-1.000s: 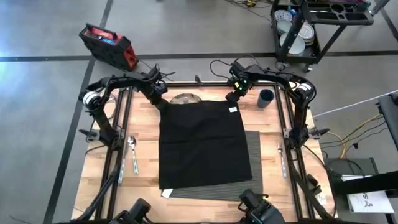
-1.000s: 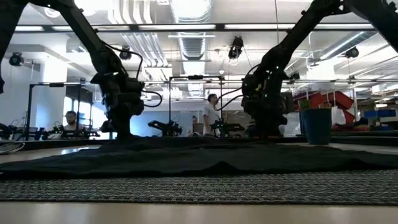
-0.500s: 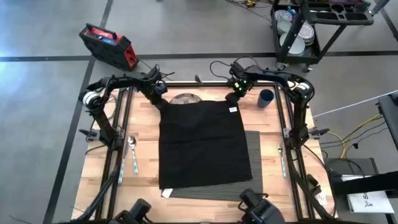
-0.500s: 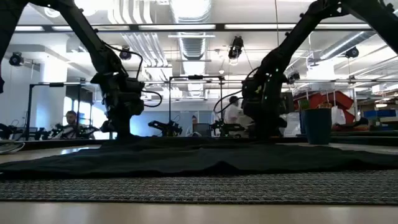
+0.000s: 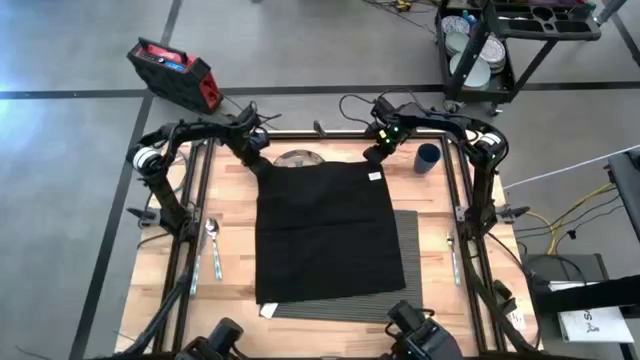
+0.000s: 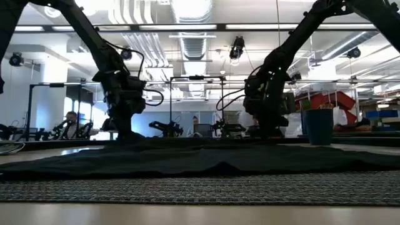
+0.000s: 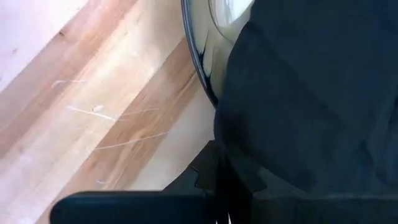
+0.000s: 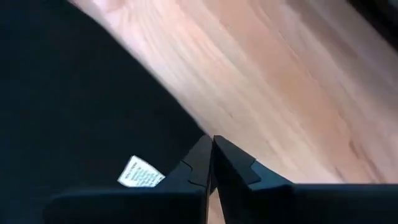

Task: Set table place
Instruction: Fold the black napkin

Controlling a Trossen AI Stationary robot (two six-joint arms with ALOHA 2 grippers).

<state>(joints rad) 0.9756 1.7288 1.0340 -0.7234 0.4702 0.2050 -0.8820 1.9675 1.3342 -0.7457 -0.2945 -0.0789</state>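
I am pinching the 2 far corners of the black napkin (image 5: 325, 230) with my left gripper (image 5: 262, 160) and right gripper (image 5: 373, 157), both clamped on cloth, spreading it across the placemat (image 5: 408, 262) on the table (image 5: 232, 175), so I should be keeping tension even.

Centre: black cloth (image 5: 328, 232) covers most of the placemat (image 5: 410, 262) and part of the plate (image 5: 293, 159).
Far edge: left gripper (image 5: 259, 163) and right gripper (image 5: 372, 156) crowd the cloth's far corners; cup (image 5: 427, 157) stands just beside.
Left strip: spoon (image 5: 212, 232) on bare table (image 5: 232, 190).
Right strip: probably cutlery (image 5: 452, 256); otherwise open wood.
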